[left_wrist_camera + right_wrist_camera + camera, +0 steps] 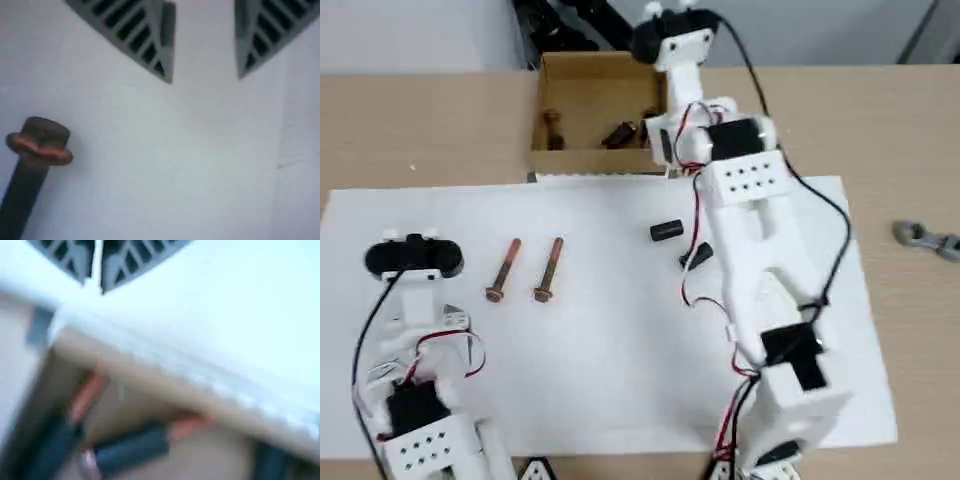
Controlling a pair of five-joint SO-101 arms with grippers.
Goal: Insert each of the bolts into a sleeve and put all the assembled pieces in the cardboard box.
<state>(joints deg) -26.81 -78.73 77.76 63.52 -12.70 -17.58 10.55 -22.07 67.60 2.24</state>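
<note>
Left gripper (413,258): at 9 o'clock on the white sheet (620,400), well apart from the box.
Left fingers: the high view hides them under the wrist. The left wrist view shows the left gripper (205,77) with its fingers (145,35) spread wide over bare paper, holding nothing.
Right gripper (665,45): at 12 o'clock, at the near right corner of the cardboard box (590,75).
Right fingers: the right wrist view shows the right gripper (95,282) with its fingers (130,255) drawn almost together, a thin slit between them and nothing held.
Outer bolt (503,270): loose on the sheet toward 10 o'clock, head toward 6.
Inner bolt (550,270): just beside it, parallel, not touching.
Wrist detail: a bolt head (40,142) lies near the left fingers, apart from them; which bolt I cannot tell.
Sleeve (666,231): empty, on the sheet at 1 o'clock, beside the right arm.
Assembled pieces: one (552,128) and another (620,133) lie inside the box. The right wrist view, blurred, shows a dark sleeve (132,447) with a coppery end there.
Metal tool (925,236): on the bare table (420,120) at 3 o'clock, off the sheet.
</note>
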